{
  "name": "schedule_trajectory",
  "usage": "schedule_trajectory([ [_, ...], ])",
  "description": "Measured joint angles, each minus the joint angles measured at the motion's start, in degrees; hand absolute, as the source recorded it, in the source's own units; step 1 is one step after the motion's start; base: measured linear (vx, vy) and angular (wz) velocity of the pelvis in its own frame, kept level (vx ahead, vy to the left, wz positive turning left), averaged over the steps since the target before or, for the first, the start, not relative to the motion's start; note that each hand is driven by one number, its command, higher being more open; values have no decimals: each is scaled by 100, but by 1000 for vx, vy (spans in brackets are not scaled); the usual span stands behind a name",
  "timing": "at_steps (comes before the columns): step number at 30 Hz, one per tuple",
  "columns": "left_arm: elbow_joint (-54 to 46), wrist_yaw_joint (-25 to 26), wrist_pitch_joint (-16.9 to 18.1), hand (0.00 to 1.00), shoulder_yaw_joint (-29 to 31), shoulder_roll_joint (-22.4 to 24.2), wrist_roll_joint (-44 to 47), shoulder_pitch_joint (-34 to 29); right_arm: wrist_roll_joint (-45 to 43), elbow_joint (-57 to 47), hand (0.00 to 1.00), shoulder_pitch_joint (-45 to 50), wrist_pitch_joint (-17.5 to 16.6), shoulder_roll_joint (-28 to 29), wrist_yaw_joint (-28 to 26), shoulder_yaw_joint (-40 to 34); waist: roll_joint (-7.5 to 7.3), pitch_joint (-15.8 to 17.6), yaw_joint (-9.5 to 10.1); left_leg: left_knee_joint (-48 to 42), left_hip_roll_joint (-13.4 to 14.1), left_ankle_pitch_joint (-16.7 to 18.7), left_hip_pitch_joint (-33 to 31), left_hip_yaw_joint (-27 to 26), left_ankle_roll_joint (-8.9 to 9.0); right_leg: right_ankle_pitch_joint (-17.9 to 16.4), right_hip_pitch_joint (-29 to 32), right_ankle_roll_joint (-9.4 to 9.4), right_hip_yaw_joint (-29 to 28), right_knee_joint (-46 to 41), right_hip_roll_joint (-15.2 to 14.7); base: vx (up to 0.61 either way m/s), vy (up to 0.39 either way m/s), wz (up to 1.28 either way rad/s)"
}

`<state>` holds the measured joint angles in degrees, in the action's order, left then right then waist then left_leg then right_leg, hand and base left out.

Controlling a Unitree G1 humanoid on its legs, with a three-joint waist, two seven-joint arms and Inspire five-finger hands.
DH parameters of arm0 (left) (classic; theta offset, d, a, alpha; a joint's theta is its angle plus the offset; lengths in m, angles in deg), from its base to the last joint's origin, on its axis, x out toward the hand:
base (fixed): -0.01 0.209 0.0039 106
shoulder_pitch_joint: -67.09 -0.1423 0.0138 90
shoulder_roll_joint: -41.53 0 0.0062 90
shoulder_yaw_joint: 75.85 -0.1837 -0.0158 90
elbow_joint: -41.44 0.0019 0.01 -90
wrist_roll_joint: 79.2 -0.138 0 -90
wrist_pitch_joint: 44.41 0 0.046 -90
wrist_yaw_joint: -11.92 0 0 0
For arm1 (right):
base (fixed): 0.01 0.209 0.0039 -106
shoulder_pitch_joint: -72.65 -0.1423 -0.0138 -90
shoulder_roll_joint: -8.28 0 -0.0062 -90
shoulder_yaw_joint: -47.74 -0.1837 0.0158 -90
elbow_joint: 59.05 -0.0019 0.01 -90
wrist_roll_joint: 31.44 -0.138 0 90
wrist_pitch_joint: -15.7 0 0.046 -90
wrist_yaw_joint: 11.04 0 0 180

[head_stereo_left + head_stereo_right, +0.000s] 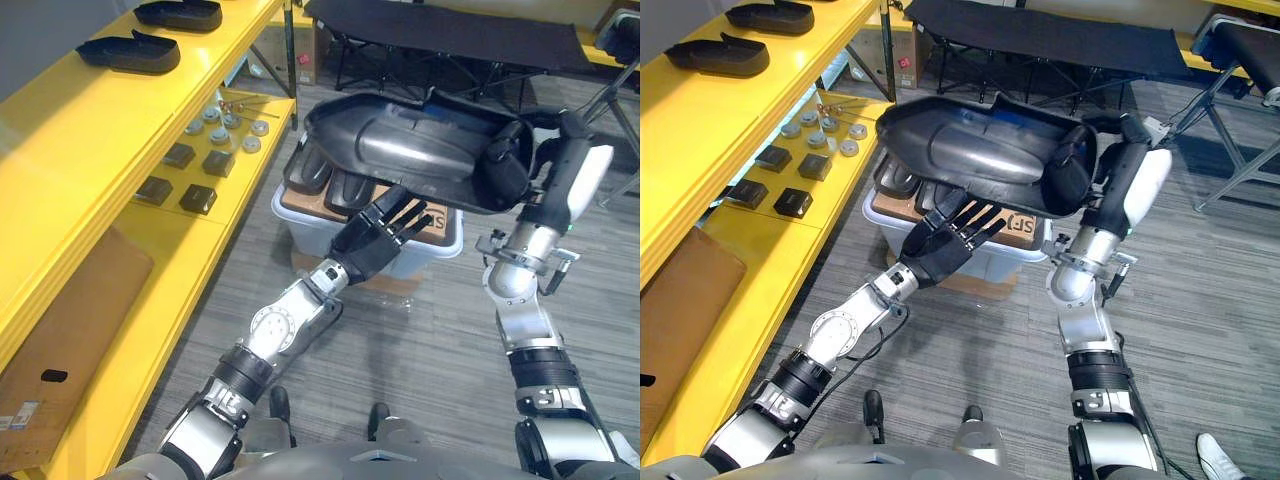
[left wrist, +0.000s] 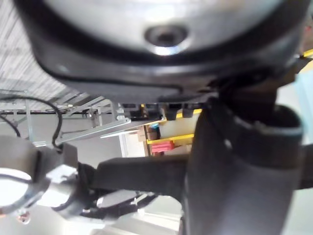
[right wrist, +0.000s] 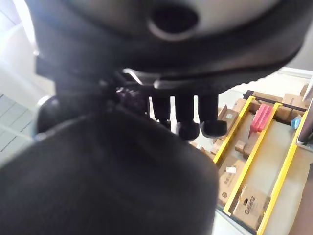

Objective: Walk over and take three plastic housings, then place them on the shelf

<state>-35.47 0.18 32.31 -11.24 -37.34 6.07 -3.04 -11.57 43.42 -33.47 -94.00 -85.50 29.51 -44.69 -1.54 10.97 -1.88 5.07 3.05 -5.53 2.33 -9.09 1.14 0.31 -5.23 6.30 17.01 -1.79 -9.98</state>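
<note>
Your left hand (image 1: pixel 375 240) lies flat with straight fingers under the large glossy black plastic housing (image 1: pixel 400 140), held just above the pale translucent plastic bin (image 1: pixel 300 235) of stacked dark housings (image 1: pixel 325 180), while your right hand (image 1: pixel 505 165) clamps its end beyond the bin.

We see the left arm stretched forward, left hand (image 1: pixel 383 233) flat with fingers straight; the right forearm stands raised, right hand (image 1: pixel 503 166) curled round the plastic housing (image 1: pixel 400 140)
</note>
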Motion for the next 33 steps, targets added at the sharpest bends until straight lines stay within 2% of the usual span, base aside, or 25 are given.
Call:
schedule_trajectory([
  [5, -248, 215, 215, 100, -173, 61, -11, 10, -6, 0, 0, 146, -109, 64, -207, 259, 42, -88, 4, 1, -14, -42, 0, 3, -39, 66, -33, 3, 8, 81, -2, -7, 3, 0],
  [7, -251, 479, 255, 100, -196, 67, -13, 10, -11, 0, 0, 201, -152, 250, -298, 277, 35, -153, -15, 1, -19, -44, 10, 1, -42, 80, -56, 4, 12, 116, -3, 0, 0, 0],
  [11, -257, 989, 557, 100, -194, 76, -231, 11, -121, 1, 0, 318, -194, 278, -443, 269, 23, -167, -2, 1, -36, -48, 7, 6, -46, 131, -96, 13, 18, 211, -4, 0, 0, 0],
  [12, -256, 1123, 623, 0, -193, 74, -362, 11, -195, 1, 0, 394, -215, 284, -489, 266, 18, -170, 4, 0, -40, -52, 8, 7, -51, 132, -102, 15, 19, 215, -7, 0, 0, 0],
  [15, -256, 1413, 815, 0, -194, 74, -710, 10, -292, 1, 0, 548, -218, 433, -525, 241, 5, -180, 0, -1, -42, -54, 11, 4, -53, 148, -120, 13, 19, 256, -4, 0, 0, 0],
  [20, -252, 1749, 871, 0, -201, 74, -1130, 7, -464, -1, 0, 892, -225, 561, -526, 250, -53, -273, -11, -3, -42, -52, 26, -3, -51, 179, -171, 10, 21, 334, 2, -2, 1, -1],
  [22, -166, 1953, 950, 0, -185, 74, -1170, 4, -463, -147, 0, 1001, -370, 626, -526, 273, -58, -294, -25, -2, -36, -48, 29, -26, -45, 221, -187, 5, 2, 404, 4, -19, 6, -6],
  [24, -21, 2099, 1084, 0, -112, 51, -1170, -29, -446, -484, 0, 1190, -663, 612, -526, 409, -66, -304, -37, -1, -26, -46, 29, -42, -42, 250, -191, -3, -2, 439, 5, -26, 6, -5],
  [27, 153, 2174, 1198, 0, -64, 44, -1168, -46, -272, -716, 0, 1272, -900, 624, -522, 718, -126, -378, -58, -1, -23, -45, 25, -69, -42, 288, -200, -10, -4, 498, 9, -21, 5, -5],
  [33, 158, 2083, 1165, 0, -173, 19, -1219, -202, -231, -716, 0, 1358, -899, 845, -380, 873, -277, -477, -41, -1, -38, -45, 25, -77, -41, 295, -200, 0, -7, 498, -6, 0, 0, 0],
])
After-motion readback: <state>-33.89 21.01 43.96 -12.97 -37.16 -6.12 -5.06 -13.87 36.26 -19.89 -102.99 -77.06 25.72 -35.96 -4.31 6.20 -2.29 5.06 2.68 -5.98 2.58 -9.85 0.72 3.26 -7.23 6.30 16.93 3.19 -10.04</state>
